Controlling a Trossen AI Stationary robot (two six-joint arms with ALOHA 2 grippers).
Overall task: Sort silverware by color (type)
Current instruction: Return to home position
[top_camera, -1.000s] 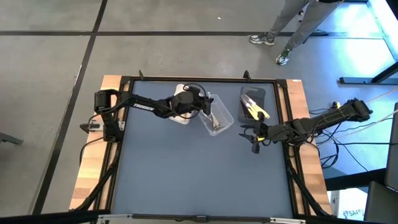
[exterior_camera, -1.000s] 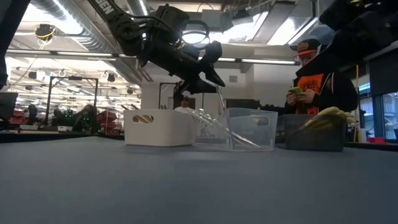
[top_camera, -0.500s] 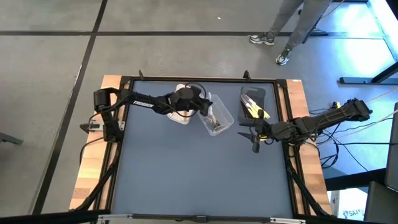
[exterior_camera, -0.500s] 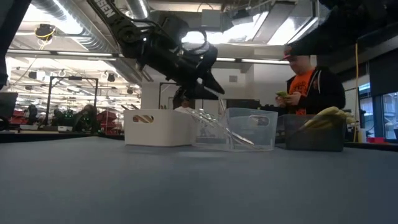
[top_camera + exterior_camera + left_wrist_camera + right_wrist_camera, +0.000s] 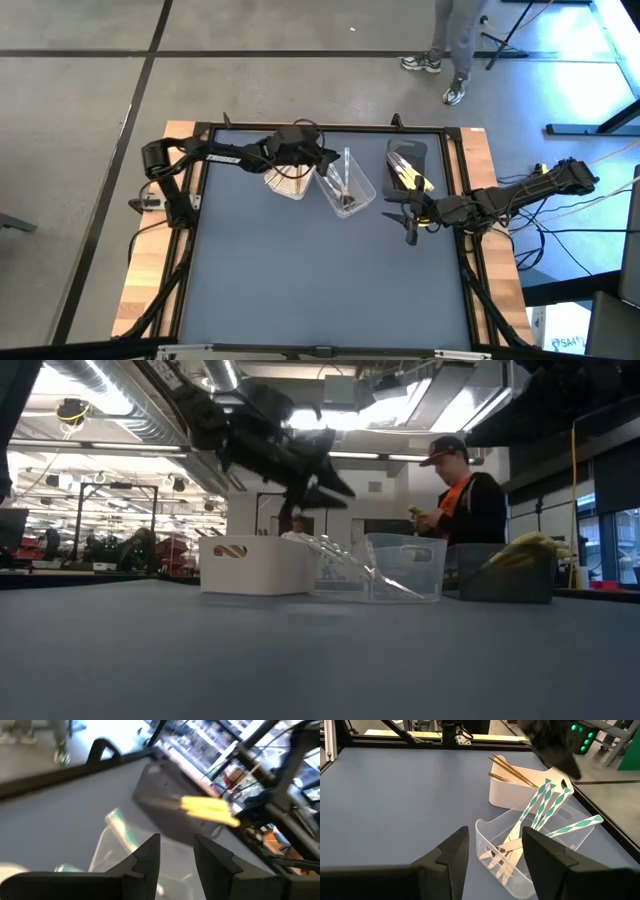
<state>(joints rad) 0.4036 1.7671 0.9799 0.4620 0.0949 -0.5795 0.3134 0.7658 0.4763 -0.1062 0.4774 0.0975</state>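
While our left fingers [image 5: 320, 156] hang spread and empty above the clear tub [image 5: 487, 837], its forks [image 5: 540, 805] lean up toward them; right fingers [image 5: 406, 218] wait spread nearby.

Silverware [image 5: 541, 804] inside tubs [image 5: 482, 832] (seemingly abreast).

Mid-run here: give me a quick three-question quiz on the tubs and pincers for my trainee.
1. True or false: the yellow silverware lies in the dark grey tub.
2. The green-striped silverware stands in: A the dark grey tub; B the clear tub; C no tub.
3. Which pincer hangs above the tubs?
Key: 1 true; 2 B; 3 the left pincer; the right pincer waits beside the dark grey tub.
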